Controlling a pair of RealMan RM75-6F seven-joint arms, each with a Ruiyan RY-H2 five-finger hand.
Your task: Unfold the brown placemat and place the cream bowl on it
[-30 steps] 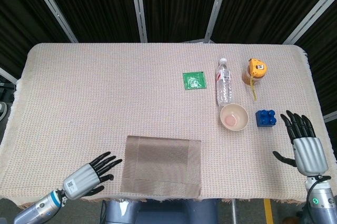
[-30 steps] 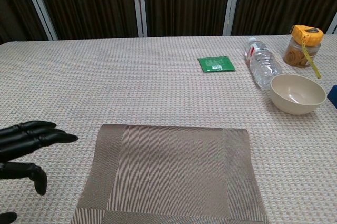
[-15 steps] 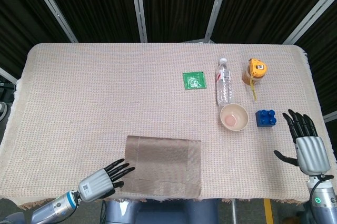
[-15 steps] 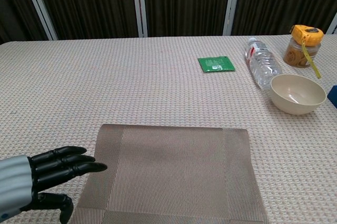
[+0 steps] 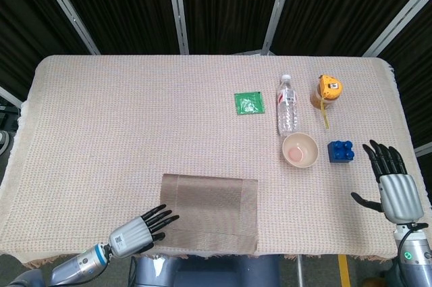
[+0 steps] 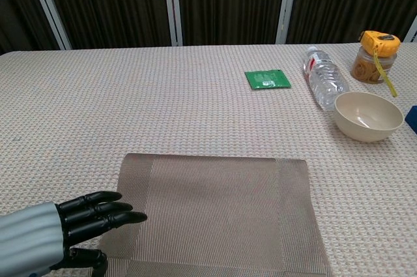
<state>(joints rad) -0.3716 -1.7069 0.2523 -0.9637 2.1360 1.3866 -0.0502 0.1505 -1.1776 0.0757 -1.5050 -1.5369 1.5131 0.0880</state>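
While folded near the front edge, mat (image 5: 210, 212) awaits unfolding: left hand (image 5: 140, 231), empty with fingers apart, over its near-left corner. Next, pinching that edge and lifting. Right hand (image 5: 395, 188) spread, idle; bowl (image 5: 300, 150) well apart.

My station is a lab test bench: cloth-covered table (image 5: 135, 118), black curtains (image 5: 229, 3) with metal struts behind.
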